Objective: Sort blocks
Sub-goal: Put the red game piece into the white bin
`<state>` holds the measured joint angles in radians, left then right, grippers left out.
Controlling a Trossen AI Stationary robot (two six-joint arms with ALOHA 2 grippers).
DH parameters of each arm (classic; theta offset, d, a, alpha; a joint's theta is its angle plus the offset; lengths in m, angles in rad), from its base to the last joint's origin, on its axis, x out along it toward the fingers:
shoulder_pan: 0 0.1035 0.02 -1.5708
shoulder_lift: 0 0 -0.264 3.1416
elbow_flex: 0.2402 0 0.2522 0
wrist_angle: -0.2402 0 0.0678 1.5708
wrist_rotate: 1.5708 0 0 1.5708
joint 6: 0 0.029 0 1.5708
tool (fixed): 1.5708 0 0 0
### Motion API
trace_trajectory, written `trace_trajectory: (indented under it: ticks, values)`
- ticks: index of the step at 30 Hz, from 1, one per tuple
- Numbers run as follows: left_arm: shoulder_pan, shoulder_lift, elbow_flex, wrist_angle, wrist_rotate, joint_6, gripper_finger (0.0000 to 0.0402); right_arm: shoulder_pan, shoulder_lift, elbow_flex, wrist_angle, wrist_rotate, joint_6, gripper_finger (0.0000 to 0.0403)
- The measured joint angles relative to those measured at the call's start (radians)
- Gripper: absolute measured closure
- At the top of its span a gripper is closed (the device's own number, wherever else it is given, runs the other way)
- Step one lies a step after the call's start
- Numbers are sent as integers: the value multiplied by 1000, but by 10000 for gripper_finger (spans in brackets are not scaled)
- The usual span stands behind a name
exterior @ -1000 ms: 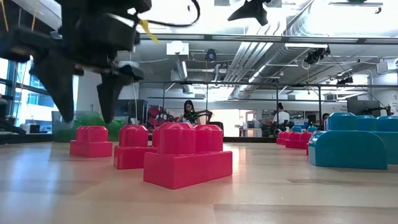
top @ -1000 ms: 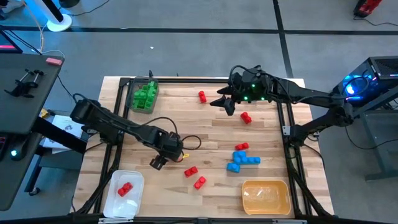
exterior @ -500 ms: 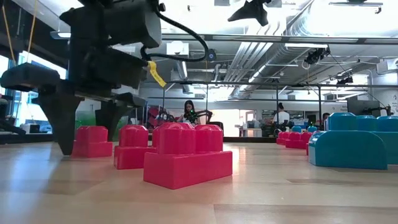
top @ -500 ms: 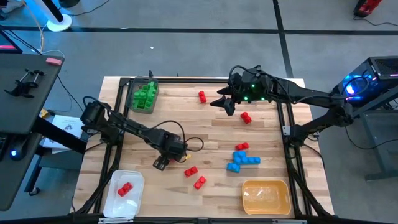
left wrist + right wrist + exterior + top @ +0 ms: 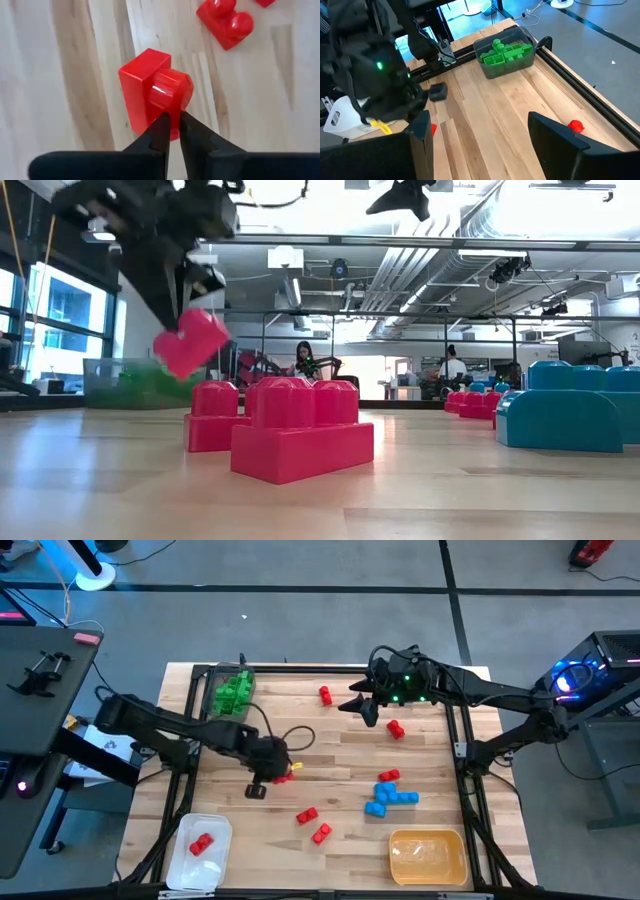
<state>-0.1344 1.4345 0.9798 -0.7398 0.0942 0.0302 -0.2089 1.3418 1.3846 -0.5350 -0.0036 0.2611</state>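
Note:
My left gripper (image 5: pixel 172 124) is shut on a red block (image 5: pixel 150 92) over the table's middle left, also seen in the high view (image 5: pixel 287 777) and the low view (image 5: pixel 190 340). Two more red blocks (image 5: pixel 313 824) lie on the wood near it. Other red blocks (image 5: pixel 395 728) and a blue cluster (image 5: pixel 390 800) lie to the right. Green blocks fill the grey tray (image 5: pixel 215 700) at the far left. My right gripper (image 5: pixel 365 705) hovers open over the far middle of the table, holding nothing. My left gripper pinches the red block between its two fingertips (image 5: pixel 161 125) at the round stud (image 5: pixel 170 102) on one face. The fingers come from above, pointing down. The block hangs tilted below them (image 5: pixel 190 340), lifted clear of the table.
A white tray (image 5: pixel 185 865) with one red block (image 5: pixel 202 843) stands at the near left, a yellow tray (image 5: pixel 428 858) at the near right. A single red block (image 5: pixel 325 694) lies near the far edge. Black frame rails run along the table's sides.
My left gripper came down over the leftmost red block, shut on it and rose with it, shifting a little toward the far edge. The block has left the table and now hangs tilted.

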Motion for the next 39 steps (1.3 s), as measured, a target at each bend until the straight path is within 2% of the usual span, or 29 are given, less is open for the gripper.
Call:
trace_trajectory:
  ticks: [3,9,16,21,32,36,39]
  values:
    - [5,-36,1,-31,-2,-2,368,0,0,0,0,0,0,188]
    - [4,-34,1,-48,-8,-15,399,0,0,0,0,0,-8,188]
    - [4,-20,0,36,-36,-32,369,0,0,0,0,0,-8,188]
    - [4,-18,2,98,-32,-103,319,0,0,0,-2,0,-6,188]
    - [-38,-18,3,127,75,-418,160,0,0,0,-5,0,-8,188]
    - [-103,2,5,200,79,-500,128,0,0,0,-7,0,-30,188]
    - [-141,61,5,213,11,-560,122,0,0,0,-8,0,-43,188]
